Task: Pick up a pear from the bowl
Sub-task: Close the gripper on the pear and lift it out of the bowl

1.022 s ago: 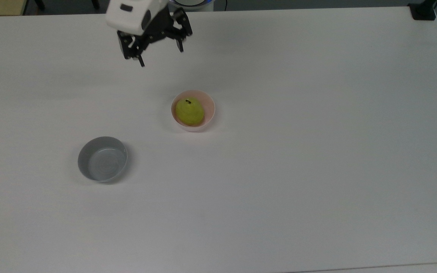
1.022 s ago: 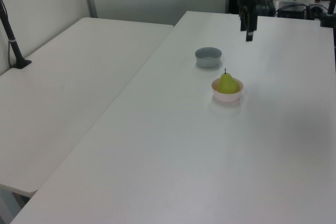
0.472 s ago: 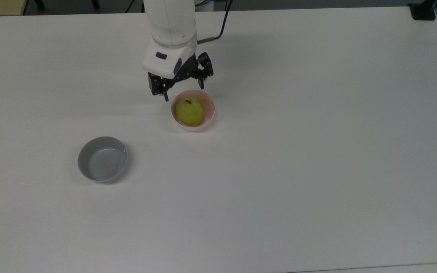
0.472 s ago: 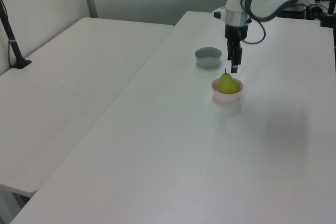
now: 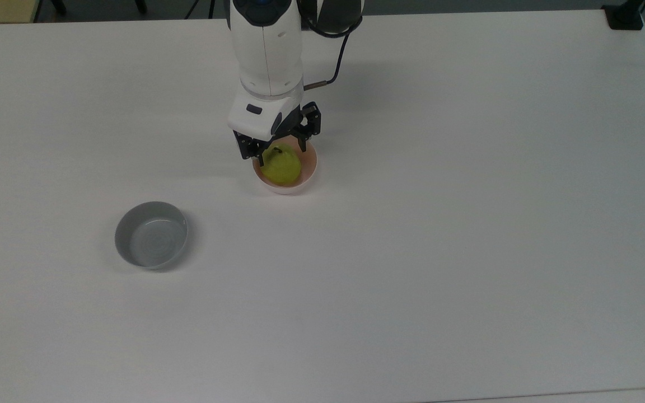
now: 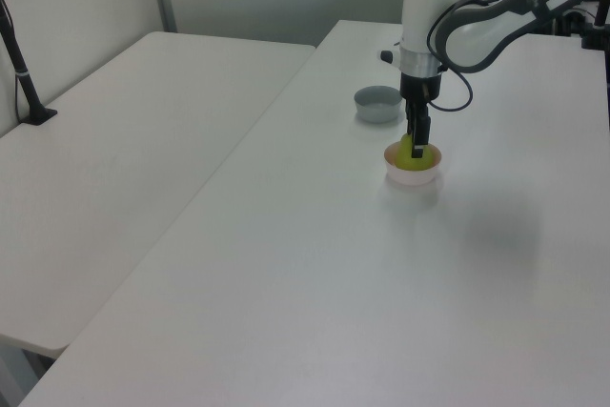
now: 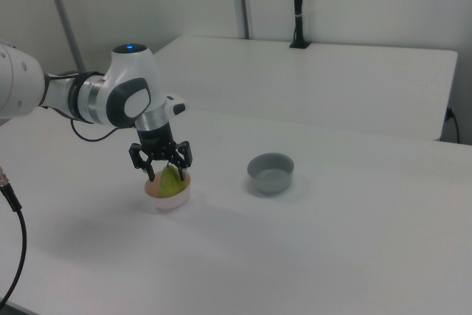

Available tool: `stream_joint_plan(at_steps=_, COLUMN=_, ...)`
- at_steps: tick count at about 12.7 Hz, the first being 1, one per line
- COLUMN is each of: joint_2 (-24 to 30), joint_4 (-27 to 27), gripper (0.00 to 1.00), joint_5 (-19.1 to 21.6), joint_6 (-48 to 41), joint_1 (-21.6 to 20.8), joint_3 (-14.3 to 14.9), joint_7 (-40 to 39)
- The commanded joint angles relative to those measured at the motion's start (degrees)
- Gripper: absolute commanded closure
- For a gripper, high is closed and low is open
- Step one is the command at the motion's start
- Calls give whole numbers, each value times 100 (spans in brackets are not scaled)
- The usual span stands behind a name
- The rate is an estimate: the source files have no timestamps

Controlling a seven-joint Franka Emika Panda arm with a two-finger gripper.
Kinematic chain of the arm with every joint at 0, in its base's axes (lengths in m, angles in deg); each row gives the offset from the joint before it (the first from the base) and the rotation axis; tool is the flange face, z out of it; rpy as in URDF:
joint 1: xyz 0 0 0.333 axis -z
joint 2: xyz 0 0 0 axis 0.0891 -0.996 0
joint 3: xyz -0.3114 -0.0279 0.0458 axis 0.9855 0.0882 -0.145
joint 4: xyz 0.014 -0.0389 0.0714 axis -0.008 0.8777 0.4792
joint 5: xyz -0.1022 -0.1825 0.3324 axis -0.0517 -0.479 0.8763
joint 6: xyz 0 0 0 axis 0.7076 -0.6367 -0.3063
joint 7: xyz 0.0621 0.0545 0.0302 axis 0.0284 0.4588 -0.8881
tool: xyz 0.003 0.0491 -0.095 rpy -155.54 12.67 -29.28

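The yellow-green pear (image 5: 284,168) (image 6: 408,152) (image 7: 170,182) stands in the pale pink bowl (image 5: 307,173) (image 6: 413,175) (image 7: 168,198) near the table's middle. My gripper (image 5: 282,153) (image 7: 167,172) is open and has come down over the pear, one finger on each side of its upper part. The fingers reach inside the bowl's rim, apart from the fruit by a small gap. The pear's dark stem shows between the fingers in the top view. In the left view the gripper (image 6: 417,145) covers the pear's top.
A grey shallow bowl (image 5: 151,234) (image 6: 378,103) (image 7: 271,172) sits empty on the white table (image 5: 468,224), toward the top view's lower left. A second white table (image 6: 124,150) adjoins it on the left view's left, with a black pole (image 6: 21,69) at its edge.
The arm has travelled from the table's far edge down to the pink bowl, lowering the open gripper until its fingers straddle the pear. Pear and bowls have not moved.
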Motion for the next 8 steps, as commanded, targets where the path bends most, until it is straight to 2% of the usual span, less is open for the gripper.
stream_joint_plan(at_steps=1, joint_2=10, joint_4=100, gripper=92, joint_5=56, joint_6=224, joint_1=-56, joint_3=29, joint_7=99)
stream_joint_plan(at_steps=2, joint_2=10, joint_4=100, gripper=100, joint_5=56, joint_6=215, joint_1=-56, joint_3=29, joint_7=99)
stream_joint_plan(at_steps=8, joint_2=202, joint_4=4, gripper=100, joint_5=65, joint_6=-30, joint_1=5, joint_3=29, joint_7=116)
